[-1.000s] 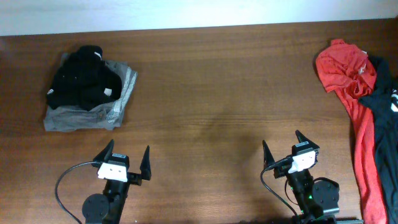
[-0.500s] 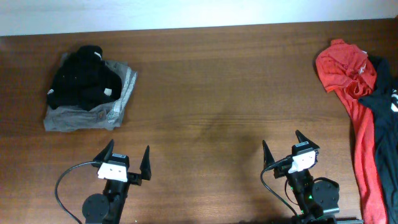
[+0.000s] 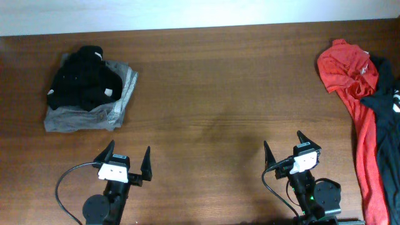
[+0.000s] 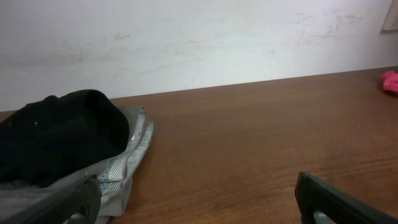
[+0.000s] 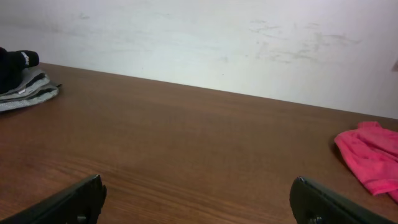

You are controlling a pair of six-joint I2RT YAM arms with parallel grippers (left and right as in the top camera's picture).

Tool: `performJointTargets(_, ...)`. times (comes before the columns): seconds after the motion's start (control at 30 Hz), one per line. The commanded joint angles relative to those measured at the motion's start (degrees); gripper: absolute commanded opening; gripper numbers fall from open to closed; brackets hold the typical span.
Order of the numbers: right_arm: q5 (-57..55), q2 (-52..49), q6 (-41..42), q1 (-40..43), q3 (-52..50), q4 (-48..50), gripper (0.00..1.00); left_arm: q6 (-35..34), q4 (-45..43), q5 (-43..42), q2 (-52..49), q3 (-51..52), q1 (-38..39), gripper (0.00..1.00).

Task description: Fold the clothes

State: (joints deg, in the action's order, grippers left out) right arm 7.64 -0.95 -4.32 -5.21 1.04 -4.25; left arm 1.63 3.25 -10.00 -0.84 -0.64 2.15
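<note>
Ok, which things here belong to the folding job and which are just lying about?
Job: red garment, dark shirt beside it, black garment, grey garment under it.
Not the job: table, wall.

It seems a robot lab: a bare wooden table point(image 3: 206, 94) against a plain, scuffed white wall point(image 4: 199, 43), with the left arm point(image 3: 115, 184) and right arm point(image 3: 306, 184) mounted at its near edge.

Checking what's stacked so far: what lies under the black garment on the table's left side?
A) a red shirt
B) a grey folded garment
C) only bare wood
B: a grey folded garment shows beneath the black garment, its edges sticking out at the front and right.
</note>
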Motion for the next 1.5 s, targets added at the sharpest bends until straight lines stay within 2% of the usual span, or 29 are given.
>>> performJointTargets(0.0, 0.76, 0.31, 0.26, 0.37, -0.39, -0.13, 0.99, -0.76, 0.48, 0.44, 0.39, 0.11, -0.22, 0.99)
performJointTargets(1.07, 0.76, 0.31, 0.24, 0.37, -0.39, -0.13, 0.98, -0.79, 0.46, 0.81, 0.39, 0.11, -0.17, 0.99)
performJointTargets(1.3, -0.31, 0.31, 0.09, 0.37, -0.39, 0.2, 0.99, -1.03, 0.15, -4.15, 0.17, 0.11, -0.17, 0.99)
performJointTargets(1.4, 3.8, 0.31, 0.31, 0.37, -0.39, 1.49, 0.99, -1.03, -0.55, -9.01, 0.17, -0.7, -0.17, 0.99)
performJointTargets(1.47, 13.99, 0.31, 0.31, 0.37, -0.39, 2.91, 0.99, -1.25, -1.07, -10.12, 0.17, -2.71, -0.17, 0.99)
